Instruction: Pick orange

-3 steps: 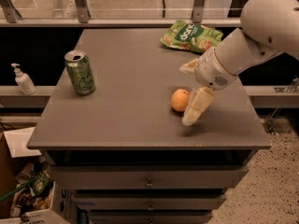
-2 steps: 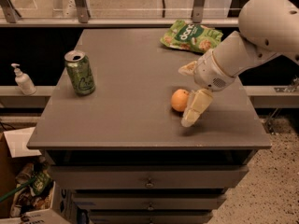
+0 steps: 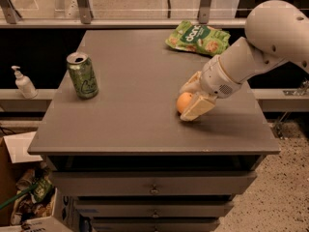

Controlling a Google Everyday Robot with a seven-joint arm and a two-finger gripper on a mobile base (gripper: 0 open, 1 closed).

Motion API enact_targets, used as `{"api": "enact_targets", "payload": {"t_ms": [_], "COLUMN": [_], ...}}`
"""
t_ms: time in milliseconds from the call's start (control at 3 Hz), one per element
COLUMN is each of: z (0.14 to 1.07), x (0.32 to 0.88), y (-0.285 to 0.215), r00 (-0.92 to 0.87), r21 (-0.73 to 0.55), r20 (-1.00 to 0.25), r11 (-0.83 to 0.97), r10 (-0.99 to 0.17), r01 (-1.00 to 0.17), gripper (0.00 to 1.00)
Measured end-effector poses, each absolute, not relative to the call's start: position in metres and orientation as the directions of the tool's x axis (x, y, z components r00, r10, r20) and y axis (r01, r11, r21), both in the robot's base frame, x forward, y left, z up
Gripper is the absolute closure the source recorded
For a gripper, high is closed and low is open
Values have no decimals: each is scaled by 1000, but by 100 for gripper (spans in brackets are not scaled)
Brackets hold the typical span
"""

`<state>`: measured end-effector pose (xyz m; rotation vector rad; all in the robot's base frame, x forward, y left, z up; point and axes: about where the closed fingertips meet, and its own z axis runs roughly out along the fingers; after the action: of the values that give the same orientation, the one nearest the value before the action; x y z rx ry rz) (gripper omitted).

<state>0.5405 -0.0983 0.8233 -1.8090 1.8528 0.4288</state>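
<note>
The orange (image 3: 182,102) sits on the grey table top (image 3: 130,115), right of centre. My gripper (image 3: 189,103) reaches in from the right on a white arm (image 3: 270,42) and is down at table level. Its two beige fingers are closing around the orange, one behind it (image 3: 189,86) and one in front (image 3: 198,108), which hides the fruit's right side. The orange still rests on the table.
A green can (image 3: 82,75) stands upright at the left of the table. A green snack bag (image 3: 198,38) lies at the back right. A white pump bottle (image 3: 22,82) stands on a ledge to the left. Drawers sit below the table, and boxes lie on the floor at lower left.
My gripper has moved a little left onto the orange and its fingers have drawn together around it. The orange, can and bag have not moved.
</note>
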Motion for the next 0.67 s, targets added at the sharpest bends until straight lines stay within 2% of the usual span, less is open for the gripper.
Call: {"api": "enact_targets", "payload": {"t_ms": [667], "z": [837], "x": [548], "y": [-100], "r00": [7], "r21": [-135], "r20": [-574], "r11": [87], "r10": [-819], "r01": [-987], "gripper": [87]}}
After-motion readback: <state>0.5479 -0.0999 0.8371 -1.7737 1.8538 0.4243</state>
